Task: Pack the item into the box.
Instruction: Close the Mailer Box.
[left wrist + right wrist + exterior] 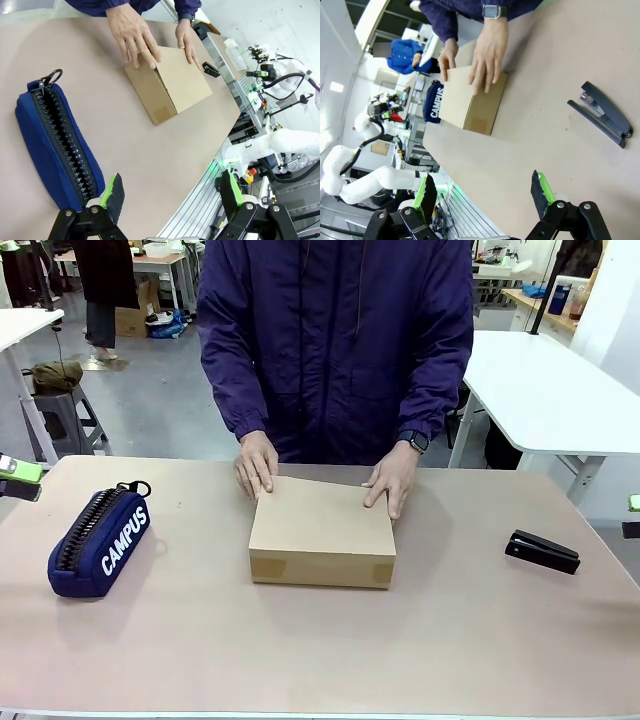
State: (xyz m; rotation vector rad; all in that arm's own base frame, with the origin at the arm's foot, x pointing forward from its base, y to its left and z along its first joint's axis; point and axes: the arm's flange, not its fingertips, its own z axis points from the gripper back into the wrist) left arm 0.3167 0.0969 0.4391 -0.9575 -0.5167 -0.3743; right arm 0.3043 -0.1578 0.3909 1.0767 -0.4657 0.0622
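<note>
From the front, the box (321,531) sat shut at the middle of the tan surface (300,650), the person's two hands (256,464) resting on its far edge, probably to press the lid down or steady it. The knife could not be seen anywhere, so it may well already have been inside; that is a guess. A navy pencil case (100,540) lay well to the box's left and a black stapler (542,551) well to its right, both apart from it. A green tip of the left gripper (20,472) showed at the left edge.

In the left wrist view, the left gripper (170,195) hung over the near edge of the surface with its fingers (113,191) spread wide and empty, just beside the pencil case (50,145). The box (172,82) lay farther off under the hands.

In the right wrist view, the right gripper (482,192) also had its fingers (540,192) spread, holding nothing, with the stapler (602,112) near and the box (472,102) beyond. White tables and other benches filled the room behind.
</note>
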